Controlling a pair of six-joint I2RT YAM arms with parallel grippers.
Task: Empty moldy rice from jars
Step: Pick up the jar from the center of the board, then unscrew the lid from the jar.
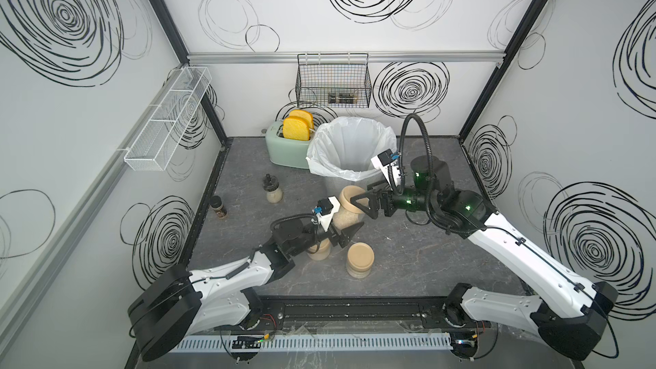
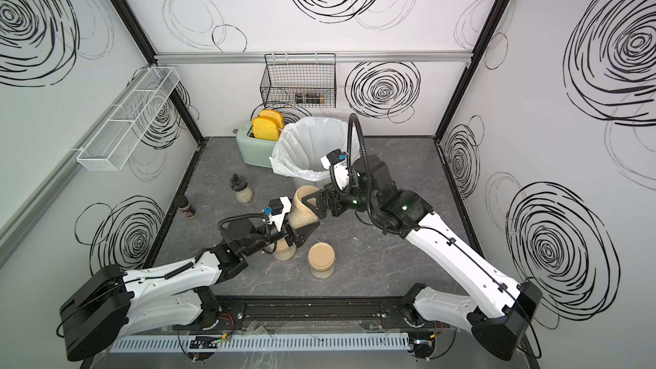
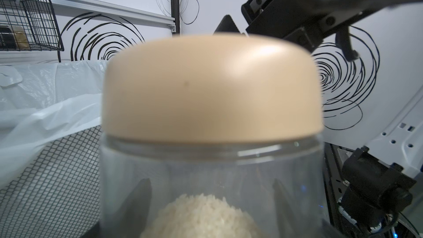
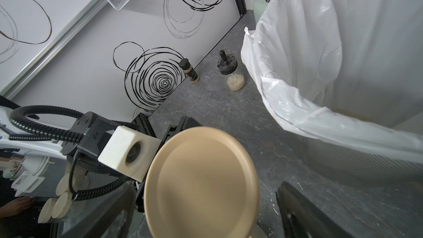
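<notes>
Jars [image 1: 360,260] first: where were they when you looked?

Two stood on the desk [image 1: 408,253], on the near side of the bin [image 1: 317,157] and well out from it, one half under the left arm [image 1: 245,271]. The third jar [image 1: 346,216] was just beside the bin's near wall, not touching it, lid [image 1: 349,197] still on. It had left the desk.

And the jaws?

The left jaws were clamped on that third jar's clear wall, below the lid. The right jaws stood wide, one on each side of the lid, with a gap on both sides as far as I saw.

How would it handle, you reckon?

Light enough, I'd say: the moldy rice [image 3: 201,216] filled only part of it. The grains were loose, so the weight would slide the moment it tipped. The wall looked stiff and smooth, likely slippery, so a firm hold around the middle made sense. The lid was rounded at its shoulder. I'd have taken it across its full width, down on the straight skirt, or the jaws might ride off.
</notes>
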